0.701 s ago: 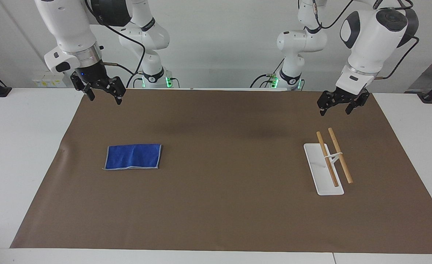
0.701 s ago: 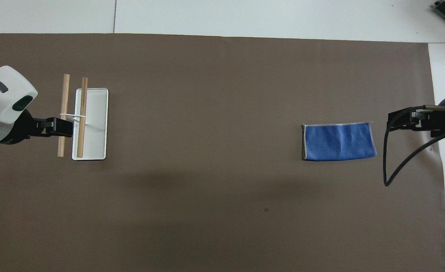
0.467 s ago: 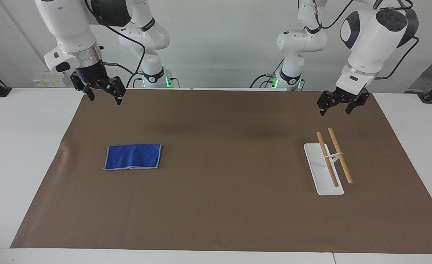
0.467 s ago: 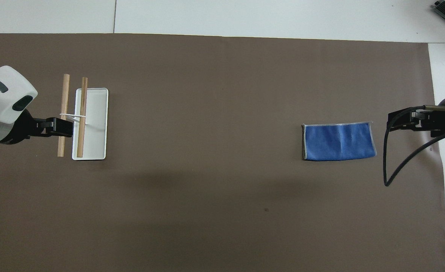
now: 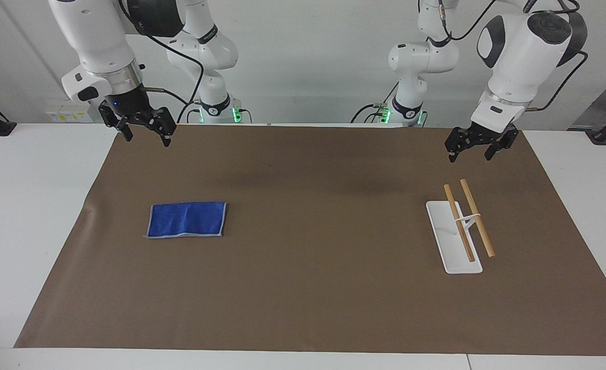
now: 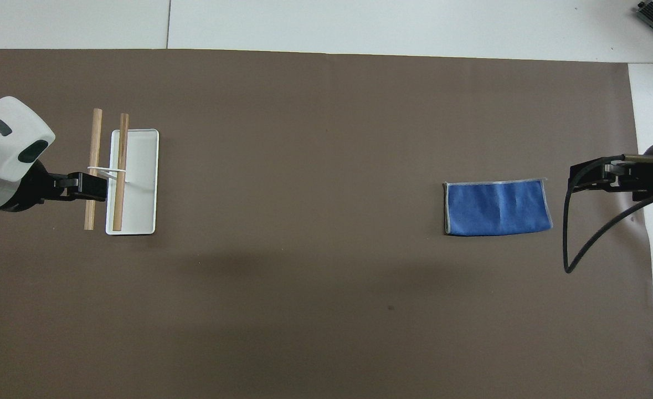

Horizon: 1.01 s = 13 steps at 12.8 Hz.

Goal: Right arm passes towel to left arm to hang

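The blue towel [image 5: 187,219] lies flat and folded on the brown mat, toward the right arm's end of the table; it also shows in the overhead view [image 6: 497,208]. My right gripper [image 5: 146,136] is open and empty, raised over the mat's corner by the robots, apart from the towel; in the overhead view it [image 6: 576,180] is beside the towel's short edge. My left gripper [image 5: 470,153] is open and empty, raised over the mat just by the hanging rack's end; it also shows in the overhead view [image 6: 98,187].
The rack has a white base [image 5: 444,226] and two wooden bars [image 5: 477,218] on a thin white stand, toward the left arm's end; it shows in the overhead view [image 6: 140,166] too. The brown mat [image 5: 313,257] covers most of the white table.
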Tool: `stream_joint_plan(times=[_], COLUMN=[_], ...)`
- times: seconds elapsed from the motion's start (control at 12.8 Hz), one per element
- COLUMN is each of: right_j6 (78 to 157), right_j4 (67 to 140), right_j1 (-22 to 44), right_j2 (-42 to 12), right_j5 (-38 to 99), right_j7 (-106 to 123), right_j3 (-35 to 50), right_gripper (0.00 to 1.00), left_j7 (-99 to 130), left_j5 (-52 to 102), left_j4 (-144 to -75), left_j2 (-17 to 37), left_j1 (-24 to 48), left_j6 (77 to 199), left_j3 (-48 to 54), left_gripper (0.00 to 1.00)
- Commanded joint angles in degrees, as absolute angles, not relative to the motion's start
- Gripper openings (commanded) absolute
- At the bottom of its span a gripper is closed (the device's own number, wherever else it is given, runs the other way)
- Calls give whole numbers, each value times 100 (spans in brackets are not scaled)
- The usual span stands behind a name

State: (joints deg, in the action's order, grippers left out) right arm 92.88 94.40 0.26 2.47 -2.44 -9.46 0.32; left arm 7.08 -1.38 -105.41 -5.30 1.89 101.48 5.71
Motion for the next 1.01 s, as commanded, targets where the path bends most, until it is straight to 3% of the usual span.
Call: stream_joint_plan(times=[0.0, 0.31, 0.62, 0.93], right_j6=[9780, 10343, 11546, 12172], right_j4=[9833, 10317, 11256, 11646], right_j1=[-97, -228, -228, -360], right_j2=[412, 457, 396, -139], right_j5=[-114, -114, -114, -114], right_j7=[-782, -756, -747, -317], right_j3=[44, 18, 18, 18], right_gripper=[100, 100, 100, 100], left_j7=[650, 650, 650, 650], left_j5=[-53, -53, -53, -53], left_j4=[-10661, -10661, -10661, -10661], left_j2=[-659, -668, -659, -659], left_j1=[114, 114, 114, 114], left_j6=[10143, 10151, 10143, 10143], left_j3=[589, 589, 589, 589], left_gripper=[100, 100, 100, 100])
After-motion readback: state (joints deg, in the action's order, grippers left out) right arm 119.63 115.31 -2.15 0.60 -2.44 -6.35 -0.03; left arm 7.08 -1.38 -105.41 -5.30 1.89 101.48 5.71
